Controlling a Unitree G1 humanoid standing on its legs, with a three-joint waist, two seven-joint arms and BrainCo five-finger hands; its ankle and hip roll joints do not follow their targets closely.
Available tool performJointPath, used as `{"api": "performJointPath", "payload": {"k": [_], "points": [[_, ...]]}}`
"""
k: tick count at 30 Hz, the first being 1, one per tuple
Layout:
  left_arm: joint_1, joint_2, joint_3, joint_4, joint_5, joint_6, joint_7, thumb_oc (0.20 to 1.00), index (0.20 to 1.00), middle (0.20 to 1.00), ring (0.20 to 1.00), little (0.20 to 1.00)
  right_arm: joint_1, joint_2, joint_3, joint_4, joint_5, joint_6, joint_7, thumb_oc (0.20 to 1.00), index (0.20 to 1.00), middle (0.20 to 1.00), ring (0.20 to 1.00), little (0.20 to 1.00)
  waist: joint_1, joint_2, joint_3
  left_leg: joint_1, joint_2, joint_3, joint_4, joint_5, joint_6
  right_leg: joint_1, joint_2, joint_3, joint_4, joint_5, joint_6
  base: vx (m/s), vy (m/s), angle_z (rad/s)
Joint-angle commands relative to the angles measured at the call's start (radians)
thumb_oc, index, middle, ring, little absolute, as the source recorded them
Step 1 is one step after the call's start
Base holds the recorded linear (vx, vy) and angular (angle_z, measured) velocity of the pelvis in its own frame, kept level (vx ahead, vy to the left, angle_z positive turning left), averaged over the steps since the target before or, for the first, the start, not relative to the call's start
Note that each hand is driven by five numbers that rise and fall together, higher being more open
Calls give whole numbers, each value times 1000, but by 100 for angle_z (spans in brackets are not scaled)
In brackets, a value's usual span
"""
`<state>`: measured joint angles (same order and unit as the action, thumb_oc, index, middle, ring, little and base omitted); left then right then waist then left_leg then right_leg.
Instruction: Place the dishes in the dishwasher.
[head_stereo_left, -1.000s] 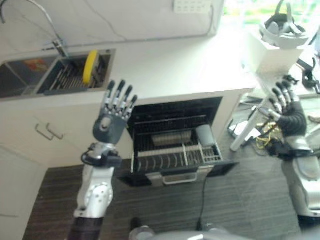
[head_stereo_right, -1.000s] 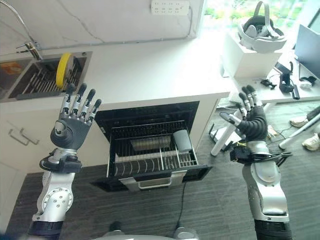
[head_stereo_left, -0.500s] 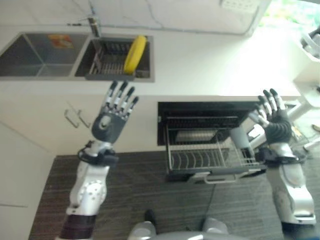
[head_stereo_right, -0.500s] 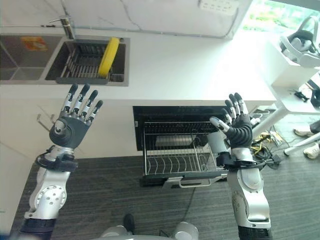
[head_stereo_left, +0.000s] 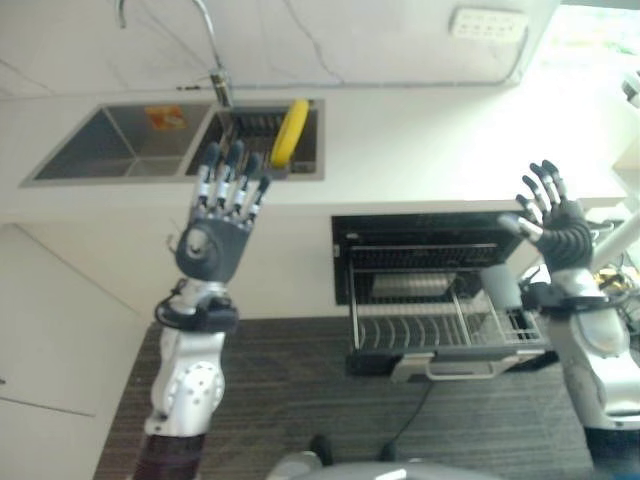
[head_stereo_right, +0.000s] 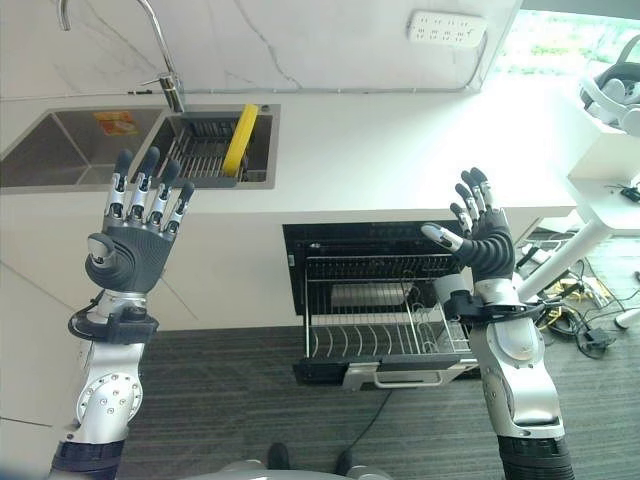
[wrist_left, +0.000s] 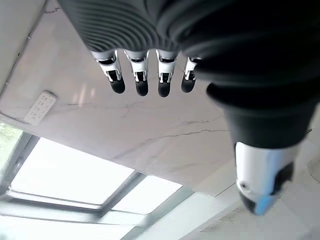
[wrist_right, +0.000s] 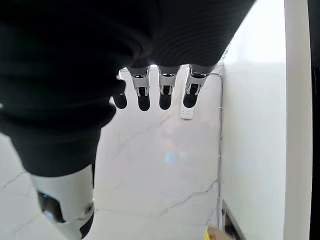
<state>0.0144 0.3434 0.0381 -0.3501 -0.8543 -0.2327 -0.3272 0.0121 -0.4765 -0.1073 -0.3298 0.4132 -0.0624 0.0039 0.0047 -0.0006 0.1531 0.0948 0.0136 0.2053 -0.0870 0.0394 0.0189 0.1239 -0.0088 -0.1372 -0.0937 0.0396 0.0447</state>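
A yellow plate (head_stereo_right: 239, 140) stands on edge in a dark rack (head_stereo_right: 199, 160) inside the right basin of the sink. Below the white counter the dishwasher (head_stereo_right: 380, 310) is open, its wire rack (head_stereo_right: 372, 335) pulled out with a grey cup (head_stereo_right: 452, 293) at its right end and a pale dish (head_stereo_right: 360, 295) at the back. My left hand (head_stereo_right: 130, 252) is raised in front of the counter, below the sink, fingers straight and holding nothing. My right hand (head_stereo_right: 482, 240) is raised over the dishwasher's right side, also open and empty.
A tall curved tap (head_stereo_right: 160, 50) rises behind the sink, and the left basin (head_stereo_right: 70, 150) holds an orange item (head_stereo_right: 117, 122). A socket strip (head_stereo_right: 446, 28) is on the wall. A white desk with a headset (head_stereo_right: 615, 95) and floor cables (head_stereo_right: 580, 320) lie at the right.
The camera has swung, so the sink and dishwasher sit further right in the picture. Both hands stay raised and open; the left one now stands closer under the sink.
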Motion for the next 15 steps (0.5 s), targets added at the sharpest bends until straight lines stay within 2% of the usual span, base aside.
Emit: {"api": "performJointPath", "payload": {"k": [1,4,5,6,7,8,9,10,11,12,13,15], "points": [[-29,55,1,15,55,-69,-5,1000,1000,1000,1000,1000,-6,0,-9,-32,2,-67,30,1000,1000,1000,1000,1000,-22,-35,-45,21,-35,-122,2,-98,-18,-30,-27,39,25,-43,60,65,-97,-11],[-11,51,14,17,8,-51,-5,1000,1000,1000,1000,1000,-8,-8,-14,-49,14,-49,14,1000,1000,1000,1000,1000,-19,-37,-39,24,-21,-124,43,-108,-29,-9,-21,38,21,-55,45,120,-151,-5],[-4,50,22,15,-15,-47,-18,1000,1000,1000,1000,1000,-6,-21,-20,-49,17,-45,21,1000,1000,1000,1000,1000,-19,-50,-28,-8,-40,-123,171,-164,-32,1,-32,49,22,-66,36,77,-81,6],[-4,49,22,15,-17,-47,-19,1000,1000,1000,1000,1000,-7,-22,-21,-48,17,-46,21,1000,1000,1000,1000,1000,-19,-51,-27,-18,-40,-122,192,-173,-32,0,-33,50,23,-67,35,1,-39,-4],[-17,41,14,11,-23,-39,-34,1000,1000,1000,1000,1000,-10,-35,-29,-43,-4,-51,15,1000,1000,1000,1000,1000,-25,-63,-7,-115,-12,-62,362,-152,-61,3,-49,33,28,-59,21,-61,21,-8],[-24,40,7,9,-26,-37,-38,1000,1000,1000,1000,1000,-14,-39,-37,-37,-12,-54,11,1000,1000,1000,1000,1000,-32,-65,2,-146,27,-38,401,-126,-79,0,-55,21,33,-54,18,-58,77,12],[-36,36,-5,8,-32,-34,-35,1000,1000,1000,1000,1000,-26,-45,-42,-31,-18,-51,5,1000,1000,1000,1000,1000,-42,-65,10,-158,73,-21,398,-110,-90,-5,-62,11,42,-54,19,-16,77,40],[-36,36,-5,8,-32,-34,-35,1000,1000,1000,1000,1000,-26,-45,-42,-31,-18,-51,5,1000,1000,1000,1000,1000,-42,-65,10,-158,73,-21,398,-110,-90,-5,-62,11,42,-54,19,97,426,58],[-35,35,-2,2,-43,-34,-29,1000,1000,1000,1000,1000,-43,-60,-58,-32,-11,-41,18,1000,1000,1000,1000,1000,-54,-45,11,-129,146,-45,263,-70,-108,-8,-72,15,57,-69,36,236,730,41],[-13,31,8,-5,-62,-46,-25,1000,1000,1000,1000,1000,-36,-82,-76,-52,6,-27,42,1000,1000,1000,1000,1000,-57,-24,4,-73,208,-77,83,12,-138,4,-82,36,54,-86,52,303,945,9],[-6,25,10,1,-72,-58,-27,1000,1000,1000,1000,1000,-32,-97,-83,-61,10,-19,53,1000,1000,1000,1000,1000,-59,-15,-1,-52,238,-89,17,38,-156,9,-96,43,53,-94,61,238,704,-29],[-6,19,7,16,-79,-81,-31,1000,1000,1000,1000,1000,-37,-110,-87,-63,7,-15,60,1000,1000,1000,1000,1000,-60,-4,-4,-54,263,-109,0,52,-176,1,-111,52,60,-92,72,89,492,-50]]}}
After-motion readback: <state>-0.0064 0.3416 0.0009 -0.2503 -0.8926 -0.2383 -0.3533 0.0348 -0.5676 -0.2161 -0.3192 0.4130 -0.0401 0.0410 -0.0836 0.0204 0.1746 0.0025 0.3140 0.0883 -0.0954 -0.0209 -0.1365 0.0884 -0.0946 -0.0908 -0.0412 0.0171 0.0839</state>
